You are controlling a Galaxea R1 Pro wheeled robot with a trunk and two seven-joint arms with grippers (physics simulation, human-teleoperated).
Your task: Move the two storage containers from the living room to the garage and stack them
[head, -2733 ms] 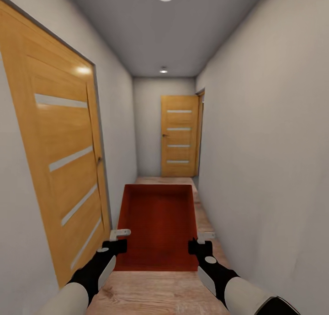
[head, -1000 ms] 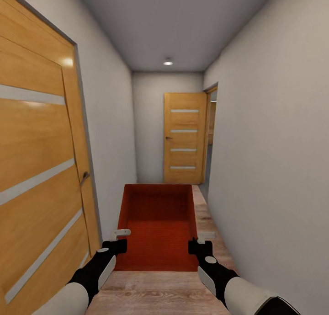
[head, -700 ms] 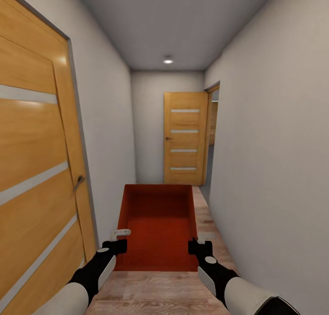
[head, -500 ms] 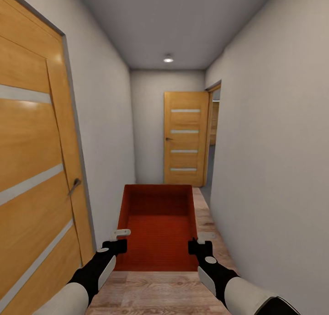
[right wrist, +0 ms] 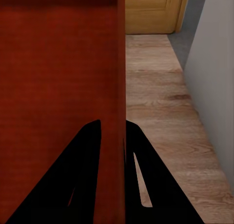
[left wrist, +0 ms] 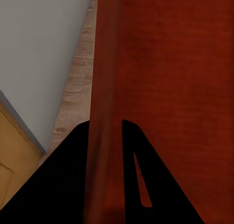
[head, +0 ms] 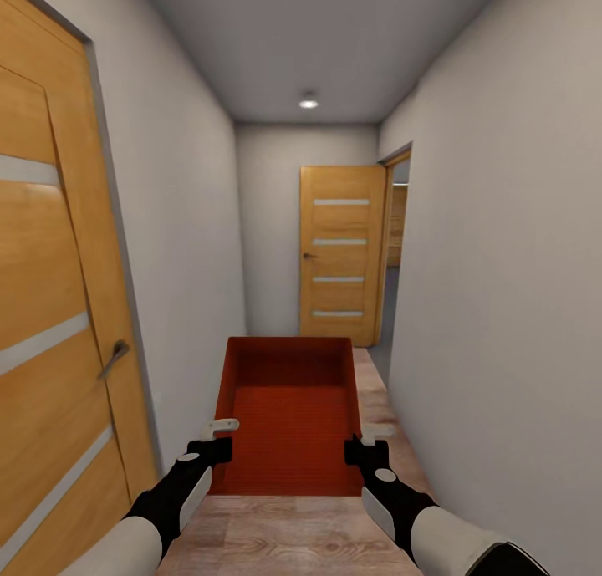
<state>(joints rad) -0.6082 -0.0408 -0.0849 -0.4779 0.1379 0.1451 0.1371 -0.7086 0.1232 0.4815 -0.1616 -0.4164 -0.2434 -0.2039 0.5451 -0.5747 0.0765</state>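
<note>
Head view: a narrow hallway. The left gripper [head: 219, 436] and right gripper [head: 365, 439] each pinch a long side wall of one orange-red storage container [head: 287, 413], held level ahead of the robot. This looks like the carrying step; next, roll toward the open doorway [head: 399, 250] beside the far wooden door [head: 342, 254]. Walls crowd both container sides; a closed door [head: 50, 325] stands close left.

Container [head: 288, 417] between claws, above hallway floor [head: 380, 409]
</note>
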